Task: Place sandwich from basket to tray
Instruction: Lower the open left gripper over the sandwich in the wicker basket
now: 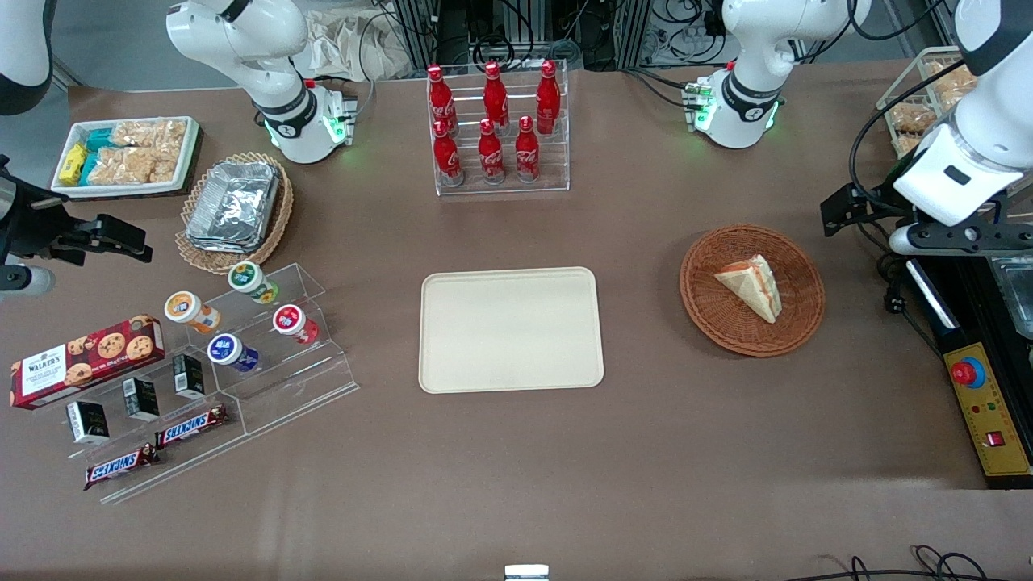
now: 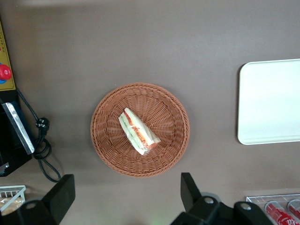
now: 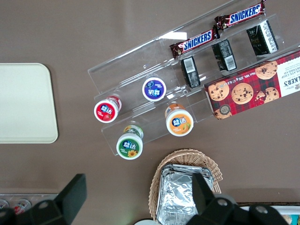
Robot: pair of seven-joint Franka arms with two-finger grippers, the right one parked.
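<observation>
The sandwich, a pale bread wedge with red and green filling, lies on its side in the round reddish-brown basket. The cream tray lies flat on the table beside the basket, toward the parked arm's end, with nothing on it. My gripper hangs well above the table, just off the basket's rim toward the working arm's end. It is open wide, with only bare tabletop between the fingers.
A clear rack of red cola bottles stands farther from the front camera than the tray. A control box with a red stop button and loose cables lie near the basket. Snack displays fill the parked arm's end.
</observation>
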